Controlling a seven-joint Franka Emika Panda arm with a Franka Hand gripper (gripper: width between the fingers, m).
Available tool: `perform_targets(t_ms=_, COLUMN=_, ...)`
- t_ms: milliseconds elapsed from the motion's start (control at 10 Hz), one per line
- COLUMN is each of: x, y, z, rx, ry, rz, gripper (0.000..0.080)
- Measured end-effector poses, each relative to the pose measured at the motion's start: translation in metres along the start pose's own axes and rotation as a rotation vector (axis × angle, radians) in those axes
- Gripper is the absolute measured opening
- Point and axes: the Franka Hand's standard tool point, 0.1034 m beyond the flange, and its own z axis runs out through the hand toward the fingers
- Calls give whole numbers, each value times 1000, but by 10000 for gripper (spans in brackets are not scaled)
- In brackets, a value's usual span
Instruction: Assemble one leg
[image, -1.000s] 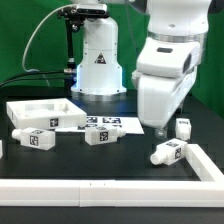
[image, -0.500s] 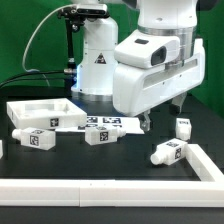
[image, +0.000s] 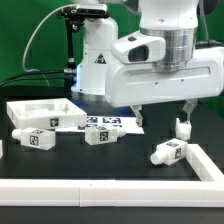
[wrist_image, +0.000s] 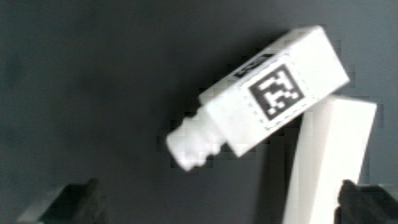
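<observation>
Several stubby white legs with square tags lie on the black table: one leg (image: 167, 153) near the exterior view's right, one (image: 183, 127) behind it, one (image: 103, 136) in the middle and one (image: 35, 138) at the left. My gripper (image: 163, 115) hangs open and empty above the table, over the right-hand legs, touching none. In the wrist view a leg (wrist_image: 267, 95) lies slanted below the gripper (wrist_image: 221, 205), its ridged end toward the jaws. The dark fingertips (wrist_image: 71, 200) stand wide apart.
The large white tray-like panel (image: 40, 112) lies at the back left. The marker board (image: 112, 123) lies behind the middle leg. A white rail (image: 110, 182) borders the table's front and a white wall (image: 205, 160) its right, seen beside the leg in the wrist view (wrist_image: 320, 160).
The wrist has turned about its vertical axis and the hand's broad side now faces the exterior camera. Both open fingers now show side by side. The legs have not moved.
</observation>
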Motion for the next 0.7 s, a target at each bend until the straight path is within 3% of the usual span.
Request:
perform_targets(t_ms=600, x=-1, y=-12, z=8, rx=46, ry=-6, rz=415, gripper=649)
perform_targets(t_ms=700, x=0, y=-9, z=16, rx=44, ry=-12, rz=510, gripper=649)
